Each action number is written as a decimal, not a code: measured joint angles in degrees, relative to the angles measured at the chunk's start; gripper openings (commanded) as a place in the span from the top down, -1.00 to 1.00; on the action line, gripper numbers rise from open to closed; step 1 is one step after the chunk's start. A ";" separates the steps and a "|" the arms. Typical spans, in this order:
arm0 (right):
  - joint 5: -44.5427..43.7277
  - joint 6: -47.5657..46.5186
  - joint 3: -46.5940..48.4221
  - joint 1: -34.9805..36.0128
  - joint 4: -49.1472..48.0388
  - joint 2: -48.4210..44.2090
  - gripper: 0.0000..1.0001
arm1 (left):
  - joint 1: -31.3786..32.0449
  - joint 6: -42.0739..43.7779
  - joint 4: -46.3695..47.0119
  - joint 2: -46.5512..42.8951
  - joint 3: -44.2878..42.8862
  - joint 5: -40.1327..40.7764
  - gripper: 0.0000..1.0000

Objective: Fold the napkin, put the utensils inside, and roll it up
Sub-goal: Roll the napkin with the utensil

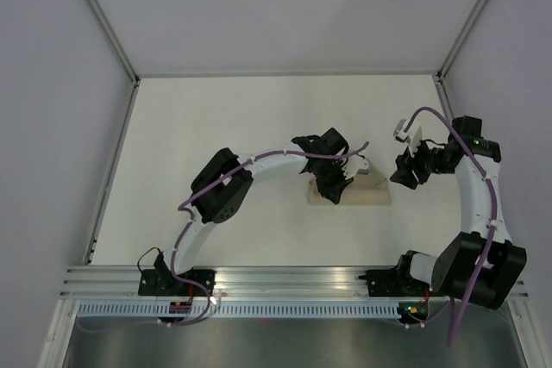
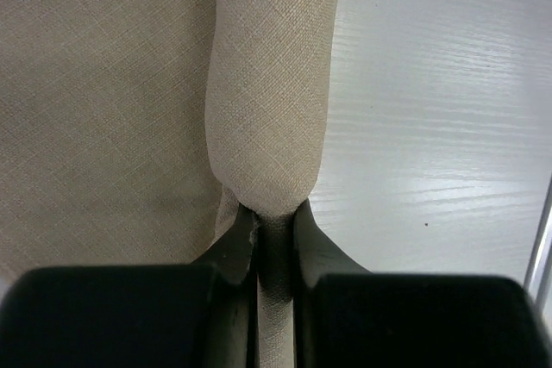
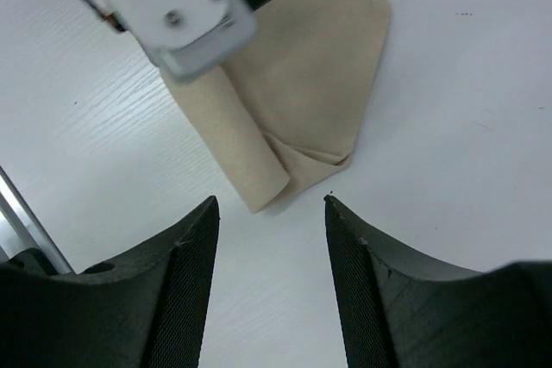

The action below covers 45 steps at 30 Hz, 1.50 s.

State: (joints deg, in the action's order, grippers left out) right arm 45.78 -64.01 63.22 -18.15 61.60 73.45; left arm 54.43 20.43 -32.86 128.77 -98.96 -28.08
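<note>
The beige napkin (image 1: 366, 193) lies folded on the white table, one long edge rolled into a tube (image 2: 272, 84) over its flat part (image 2: 103, 101). My left gripper (image 1: 332, 185) (image 2: 274, 213) is shut on that rolled edge, some way in from its left end, with cloth pinched between its black fingers. The right wrist view shows the roll (image 3: 237, 148) lying on the folded napkin (image 3: 319, 75), with the left wrist's white housing (image 3: 185, 6) above it. My right gripper (image 1: 404, 176) (image 3: 272, 204) stands open just off the napkin's right end, holding nothing. No utensils show in any view.
An aluminium rail (image 1: 285, 277) runs along the near edge with both arm bases on it. Grey walls with metal frame posts (image 1: 116, 45) enclose the white table on three sides.
</note>
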 measured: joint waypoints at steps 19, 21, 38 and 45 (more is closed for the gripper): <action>-20.70 5.55 -28.89 37.92 -25.07 -17.20 -0.19 | -5.33 -6.01 -14.21 10.05 -12.98 -18.36 0.95; -23.39 6.75 -30.34 40.83 -28.30 -16.96 -0.18 | -5.33 -6.34 -15.78 10.82 -14.12 -18.91 0.95; -35.76 11.47 -36.39 52.46 -45.99 -8.09 0.03 | -5.33 -8.11 -20.98 13.42 -17.94 -20.50 0.57; -36.89 12.26 -36.83 52.50 -48.15 -6.80 0.42 | -5.44 -11.17 -21.05 13.99 -18.45 -20.44 0.28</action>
State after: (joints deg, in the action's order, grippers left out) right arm 8.88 -51.75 26.39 34.35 13.45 66.65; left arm 48.99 9.26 -53.91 142.76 -117.40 -48.51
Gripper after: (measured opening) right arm 0.361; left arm 0.327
